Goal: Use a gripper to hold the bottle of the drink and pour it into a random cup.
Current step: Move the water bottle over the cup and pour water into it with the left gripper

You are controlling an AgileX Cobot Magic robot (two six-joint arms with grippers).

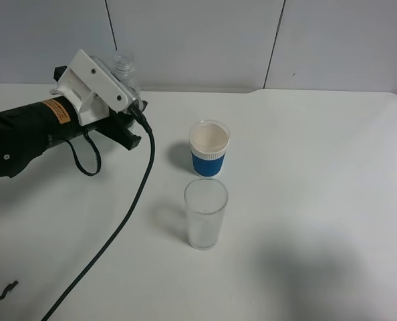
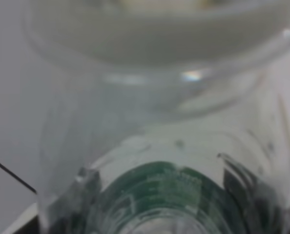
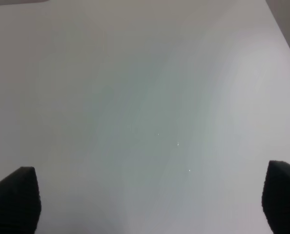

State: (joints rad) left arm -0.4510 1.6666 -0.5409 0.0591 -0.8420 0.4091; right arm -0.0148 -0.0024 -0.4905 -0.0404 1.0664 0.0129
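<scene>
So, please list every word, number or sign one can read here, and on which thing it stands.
Orange label on the bulky black gripper: dark print, too small to read.
Dark green label on the small clear plastic bottle: pale print, too blurred to read.
White paper cup with blue sleeve: no text visible.
Nothing can be quoted.

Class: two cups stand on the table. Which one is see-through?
The tall clear glass in front; the shorter paper cup behind it is white with a blue sleeve.
</scene>
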